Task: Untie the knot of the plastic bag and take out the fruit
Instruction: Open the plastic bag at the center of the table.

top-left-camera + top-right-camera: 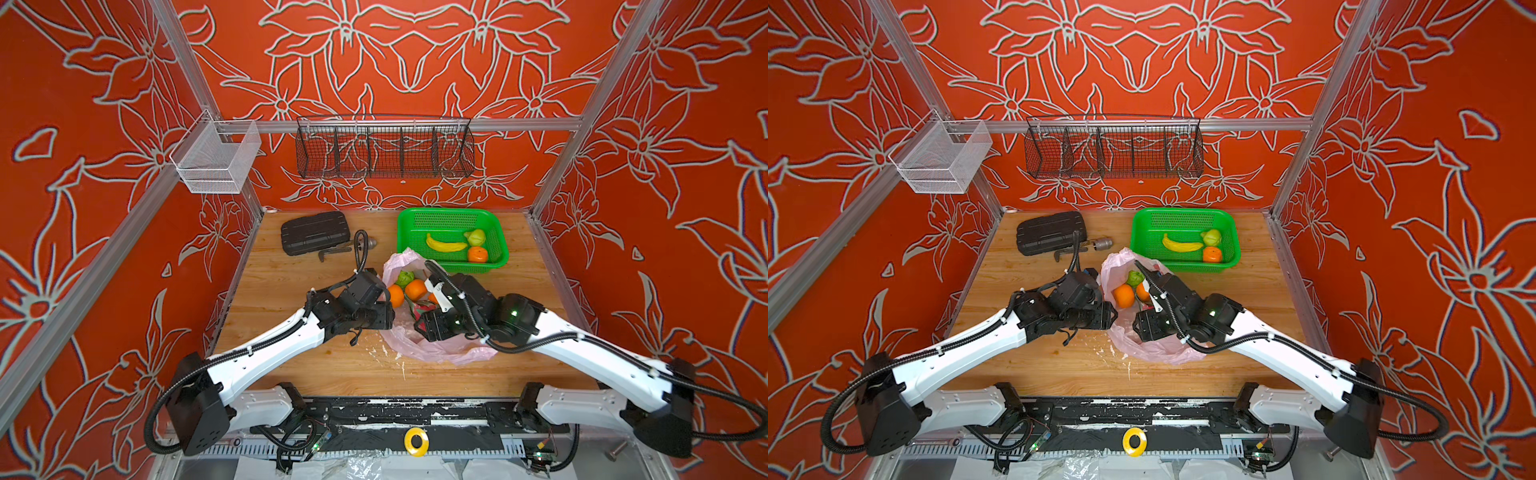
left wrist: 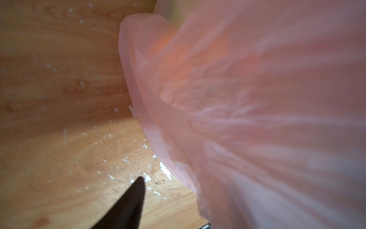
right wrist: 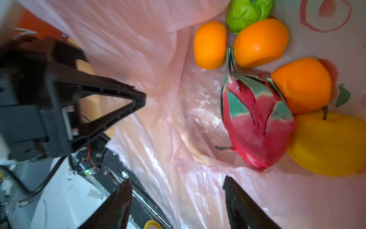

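In both top views the plastic bag (image 1: 440, 353) (image 1: 1154, 353) lies on the counter (image 1: 291, 282), its mouth gaping between the left arm (image 1: 266, 353) and the right arm (image 1: 582, 345).

In the left wrist view, 1 dark tip of the left fingers (image 2: 136, 198) hangs over the counter, just beside the bag's pink film. Its partner is hidden, so I cannot tell whether they grip.

In the right wrist view, the right fingers (image 3: 239, 202) stand apart at the bag's rim, clamping nothing. Beyond them, inside the bag, lie a dragon fruit (image 3: 257, 123), 3 oranges (image 3: 210, 45), a yellow fruit (image 3: 332, 142) and a bumpy green fruit (image 3: 247, 13).

Red floral walls (image 1: 415, 62) enclose a wooden table (image 1: 291, 291) and hanging wire basket (image 1: 384, 149).
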Robot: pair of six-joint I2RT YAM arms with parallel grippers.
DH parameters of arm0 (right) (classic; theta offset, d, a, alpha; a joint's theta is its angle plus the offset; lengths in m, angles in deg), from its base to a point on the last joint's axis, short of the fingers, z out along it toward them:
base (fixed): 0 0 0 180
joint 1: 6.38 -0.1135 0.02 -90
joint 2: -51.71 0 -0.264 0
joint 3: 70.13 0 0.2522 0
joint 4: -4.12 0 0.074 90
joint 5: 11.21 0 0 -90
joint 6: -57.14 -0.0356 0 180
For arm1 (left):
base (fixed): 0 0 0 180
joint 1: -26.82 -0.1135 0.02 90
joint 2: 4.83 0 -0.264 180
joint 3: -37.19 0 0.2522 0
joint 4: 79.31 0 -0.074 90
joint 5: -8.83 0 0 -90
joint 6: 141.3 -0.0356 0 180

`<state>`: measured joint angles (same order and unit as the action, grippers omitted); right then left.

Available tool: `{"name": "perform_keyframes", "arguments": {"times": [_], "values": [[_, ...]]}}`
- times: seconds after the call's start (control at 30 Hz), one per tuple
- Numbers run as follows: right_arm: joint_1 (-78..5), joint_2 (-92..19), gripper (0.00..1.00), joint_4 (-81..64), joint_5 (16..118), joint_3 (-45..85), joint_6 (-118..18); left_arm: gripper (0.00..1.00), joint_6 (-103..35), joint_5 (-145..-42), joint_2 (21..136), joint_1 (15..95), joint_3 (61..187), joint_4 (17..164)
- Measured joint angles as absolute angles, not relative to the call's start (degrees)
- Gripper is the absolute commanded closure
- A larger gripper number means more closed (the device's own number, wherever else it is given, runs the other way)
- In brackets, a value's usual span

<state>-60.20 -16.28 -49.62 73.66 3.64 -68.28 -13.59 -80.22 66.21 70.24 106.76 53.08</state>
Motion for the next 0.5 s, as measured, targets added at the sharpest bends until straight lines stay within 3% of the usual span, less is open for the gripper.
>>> {"name": "perform_keyframes", "arguments": {"times": [0.13,0.2,0.3,0.5], "values": [[-62.52,-23.53,0.25,-48.88,76.65,3.64,-71.75,0.83,-12.45,-78.65,67.63,70.24,106.81,52.25],[-63.61,-26.59,0.26,-48.51,77.49,3.64,-73.09,0.91,-11.6,-77.88,67.22,70.24,105.91,51.92],[-65.34,-30.22,0.25,-47.4,78.32,3.64,-74.47,0.97,-10.22,-77.12,66.06,70.24,103.7,51.03],[-68.99,-35.25,0.25,-44.44,78.29,3.49,-76.15,1.0,-8.39,-77.01,63.22,70.24,99.24,49.26]]}}
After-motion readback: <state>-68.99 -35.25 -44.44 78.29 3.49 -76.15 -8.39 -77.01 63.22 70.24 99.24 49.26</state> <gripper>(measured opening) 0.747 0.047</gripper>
